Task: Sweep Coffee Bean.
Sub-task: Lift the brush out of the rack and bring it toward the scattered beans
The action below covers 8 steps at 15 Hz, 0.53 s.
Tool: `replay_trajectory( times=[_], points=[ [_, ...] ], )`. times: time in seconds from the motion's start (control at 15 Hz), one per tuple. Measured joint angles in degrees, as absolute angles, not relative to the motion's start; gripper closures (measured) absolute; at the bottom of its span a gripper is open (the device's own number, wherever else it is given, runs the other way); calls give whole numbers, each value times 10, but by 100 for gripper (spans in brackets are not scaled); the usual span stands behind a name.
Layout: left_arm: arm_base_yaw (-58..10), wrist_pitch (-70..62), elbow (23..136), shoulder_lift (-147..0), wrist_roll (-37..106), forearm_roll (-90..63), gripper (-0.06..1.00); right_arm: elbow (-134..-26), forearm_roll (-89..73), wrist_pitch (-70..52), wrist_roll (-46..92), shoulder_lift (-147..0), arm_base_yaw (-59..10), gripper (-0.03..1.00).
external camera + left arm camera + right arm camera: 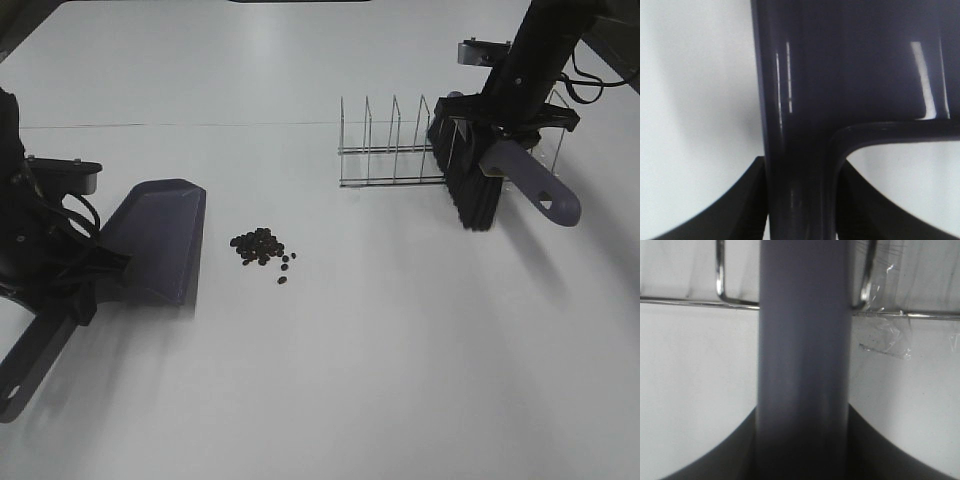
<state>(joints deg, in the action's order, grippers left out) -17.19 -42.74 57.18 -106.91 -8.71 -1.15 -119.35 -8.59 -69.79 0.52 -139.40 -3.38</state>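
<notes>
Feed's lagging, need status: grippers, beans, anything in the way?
Left gripper shut on dustpan. Right gripper shut on brush, at the wire rack. Coffee beans piled off the dustpan's lip, unswept. Bare table between brush and beans.

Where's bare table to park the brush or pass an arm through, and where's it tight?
Free: the wide near strip of table in front of the coffee beans and brush; also the far band behind the wire rack. Tight: the gap between dustpan lip and beans, and around the rack, where the brush hangs at its right end.
</notes>
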Motion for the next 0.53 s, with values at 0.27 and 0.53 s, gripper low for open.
replay_trajectory(
  times=[0.27, 0.53],
  points=[
    [-172, -427, 572, -1069, -92, -14, 60, -1193, -85, -698, 5, -1394, -34, 67],
    [-172, -441, 572, -1057, -116, -14, 60, -1175, -85, -698, 0, -1368, -34, 67]
  ],
)
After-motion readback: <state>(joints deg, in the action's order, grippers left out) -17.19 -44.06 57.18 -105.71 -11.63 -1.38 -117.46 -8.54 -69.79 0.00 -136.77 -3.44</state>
